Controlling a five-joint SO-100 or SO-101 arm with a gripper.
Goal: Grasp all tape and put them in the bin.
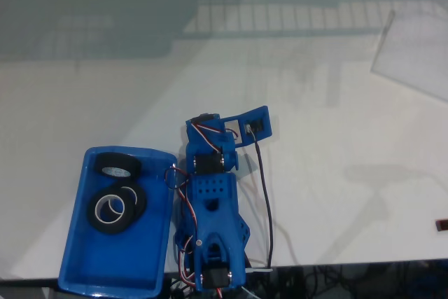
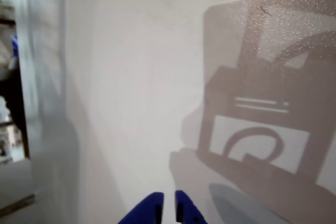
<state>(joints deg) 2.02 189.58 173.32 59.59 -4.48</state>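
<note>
Wrist view, nearest first: gripper [image 2: 168,205] pokes in at 6 o'clock, two blue fingertips [image 2: 149,208] pressed nearly together, a thin slit between them, nothing pinched. Beyond the tips you get bare white table [image 2: 131,77], with the arm's own shadow [image 2: 257,129] spread over the 3 o'clock side. Dark blurred strip along the 9 o'clock edge, can't tell what it is.

Fixed view, near edge up: blue arm [image 1: 213,222] sits folded at 6 o'clock by the table's near edge, base at bottom, upper links doubled back toward centre. Black cable [image 1: 266,194] runs down its 3 o'clock side. Gripper itself hard to pick out here; jaw state read from wrist view.

Bin [image 1: 77,257] lies just beside the arm at its 9 o'clock, long axis running near-to-far. Tape is inside, in the far half: one roll [image 1: 117,165] near the far wall, and closer in a stack or overlap of rolls [image 1: 115,206] touching it, whitish cores showing. Can't tell for sure if that cluster is two rolls, but looks so. So all tape you can see is in the bin, at approx 9 o'clock from the arm, apart from the gripper.

Farther out: open white table, a clear sheet [image 1: 413,54] at 2 o'clock, small dark item [image 1: 442,225] at the 3 o'clock edge.
</note>
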